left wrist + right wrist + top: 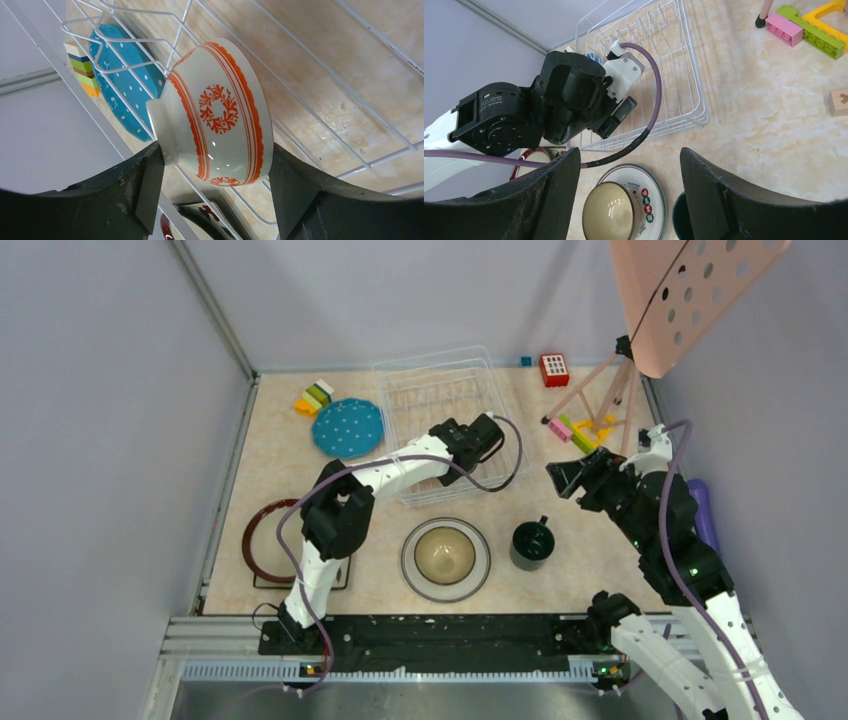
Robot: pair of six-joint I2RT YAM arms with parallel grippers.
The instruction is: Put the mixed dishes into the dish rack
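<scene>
1. Left tool (215,167): clenched on the orange-and-white bowl (220,115). One finger pressed the foot and the other the rim, so you held the bowl on its side, its mouth facing the right of the left wrist view.

2. Location: the bowl hung over the white wires of the dish rack (430,400), at the upper centre of the top view. Whether it touched a wire could not be told.

3. Right tool (629,160): released and empty, hovering at the right of the top view, well apart from the rack.

4. On the table: the blue dotted plate (347,427) just left of the rack, the brown bowl (444,553) on the grey-rimmed plate (412,575) below it, and the green mug (532,543) to their right.

5. Hazards, as judged from here:
- The glaze was glossy and the grip was end to end, so a jolt could have let the bowl slip out.
- Had you released it above the wires, the bowl would likely have rolled on its curved wall or tipped off the prongs.
- The foot could have snagged a wire and dragged the light rack across the table.
</scene>
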